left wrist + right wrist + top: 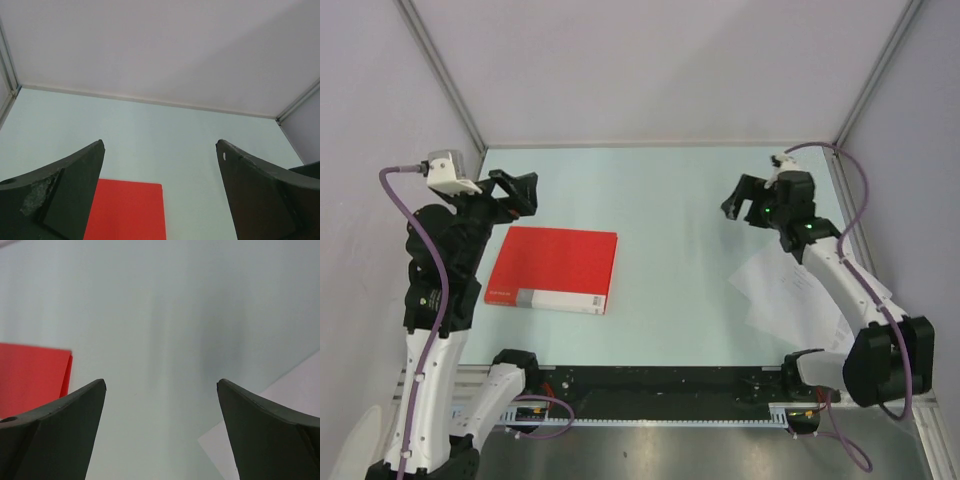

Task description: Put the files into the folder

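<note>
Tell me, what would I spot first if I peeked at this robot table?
The bright red folder jumps out, lying closed and flat on the left of the pale table. On the right, the white paper files lie fanned out, partly under the right arm. Farther back, the left gripper and right gripper both stand open, holding nothing.

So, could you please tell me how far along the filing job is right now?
Nothing looks done yet: the red folder lies flat and apparently closed on the left of the table, while the white sheets sit apart on the right. Nothing is in hand: the left gripper and right gripper are both open and empty. Still left: opening the folder and moving the sheets in.
</note>
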Robot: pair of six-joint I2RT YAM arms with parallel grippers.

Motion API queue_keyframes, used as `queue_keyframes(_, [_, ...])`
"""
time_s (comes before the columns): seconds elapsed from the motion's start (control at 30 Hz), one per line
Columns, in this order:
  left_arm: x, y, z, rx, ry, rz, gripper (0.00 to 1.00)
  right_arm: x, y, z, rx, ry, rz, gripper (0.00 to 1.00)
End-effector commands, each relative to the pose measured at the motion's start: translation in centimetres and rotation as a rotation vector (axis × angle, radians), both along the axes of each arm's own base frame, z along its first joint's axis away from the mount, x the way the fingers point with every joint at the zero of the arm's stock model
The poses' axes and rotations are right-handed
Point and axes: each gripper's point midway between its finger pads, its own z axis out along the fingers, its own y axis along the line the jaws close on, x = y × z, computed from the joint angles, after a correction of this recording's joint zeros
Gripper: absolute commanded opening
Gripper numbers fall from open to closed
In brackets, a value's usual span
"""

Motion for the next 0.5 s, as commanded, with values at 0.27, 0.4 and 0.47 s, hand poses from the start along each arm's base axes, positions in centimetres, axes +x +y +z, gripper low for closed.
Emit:
queue_keyframes(0.27, [1.9,-2.4,-5.4,-0.040,0.221,-0.113,1.00,-5.0,27.3,-5.1,0.358,0.130,0.628,1.00])
queue_keyframes(0.4, [1.8,-3.0,-6.9,-0.043,0.264,-0.141,1.00,-7.3,33.3,-6.3,0.507,0.182,0.776,1.00])
queue_keyframes(0.47, [1.8,-3.1,-7.3,-0.046,0.274,-0.147,1.00,-8.6,34.9,-8.0,0.562,0.252,0.804,1.00])
